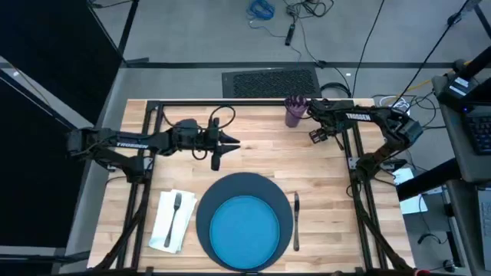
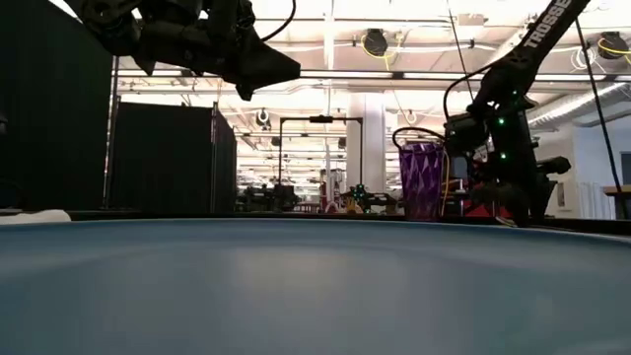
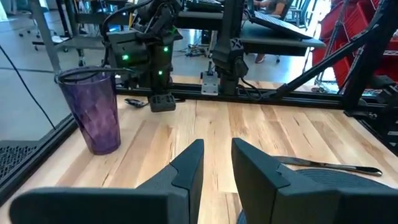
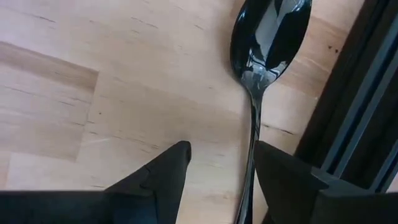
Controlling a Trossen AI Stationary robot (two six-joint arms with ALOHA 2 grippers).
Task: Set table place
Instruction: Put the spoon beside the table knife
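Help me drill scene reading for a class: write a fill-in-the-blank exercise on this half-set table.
1. The fork lies on the white ____.
2. The blue plate sits on the dark grey ____.
3. The right claw hangs open over the ____, which lies flat on the table.
4. The knife lies on the charger's ____ side in the high view.

Missing words: napkin; charger; spoon; right

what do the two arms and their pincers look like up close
Both arms are dark, nearly black, with white TROSSEN lettering along the forearm and black cables looped along the links. The left pincer ends in two wedge-shaped dark fingers. The right pincer has the same angular dark fingers, and green indicator lights glow on its wrist housing.
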